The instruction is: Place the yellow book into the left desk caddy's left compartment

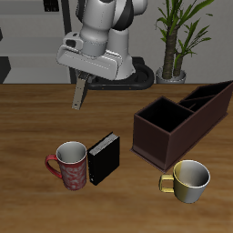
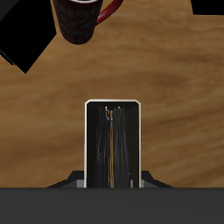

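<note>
My gripper (image 1: 82,78) is shut on the yellow book (image 1: 79,94), a thin book hanging edge-down from the fingers, high above the table's back part. In the wrist view the book (image 2: 112,144) shows edge-on, with pale borders around a dark middle, held between my gripper (image 2: 112,180). The left desk caddy (image 1: 182,118), a long dark maroon open-top box with dividers, lies on the table well away from the gripper, nearer the table's front edge. Its big square section is at the end nearest the camera.
A thicker black book (image 1: 104,157) stands beside a red patterned mug (image 1: 69,166) near the front edge, below the gripper; both show in the wrist view (image 2: 22,39) (image 2: 83,17). A yellow mug (image 1: 189,178) sits in front of the caddy. A potted plant (image 1: 173,41) stands at the back.
</note>
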Controlling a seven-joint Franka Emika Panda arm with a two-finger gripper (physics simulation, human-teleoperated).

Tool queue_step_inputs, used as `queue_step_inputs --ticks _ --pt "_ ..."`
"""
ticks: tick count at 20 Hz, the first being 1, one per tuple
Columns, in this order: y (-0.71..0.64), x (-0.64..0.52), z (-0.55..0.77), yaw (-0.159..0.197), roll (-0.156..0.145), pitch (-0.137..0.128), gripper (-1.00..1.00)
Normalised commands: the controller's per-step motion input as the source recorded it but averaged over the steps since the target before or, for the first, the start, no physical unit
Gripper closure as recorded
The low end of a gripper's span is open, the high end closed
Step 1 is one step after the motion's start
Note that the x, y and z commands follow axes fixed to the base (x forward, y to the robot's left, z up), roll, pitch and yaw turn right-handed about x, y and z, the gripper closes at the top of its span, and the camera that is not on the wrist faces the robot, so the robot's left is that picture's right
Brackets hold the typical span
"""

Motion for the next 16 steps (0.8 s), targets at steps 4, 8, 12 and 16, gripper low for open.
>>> queue_step_inputs --ticks 4,8,12,16 --pt "0.27 -0.13 0.18 0.012 0.05 -0.025 1.0" --pt "0.97 -0.39 0.43 0.088 0.123 -0.084 1.0" --pt "0.39 -0.33 0.11 -0.069 -0.041 -0.025 1.0" --pt "0.42 -0.25 -0.07 0.006 -0.003 -0.005 1.0"
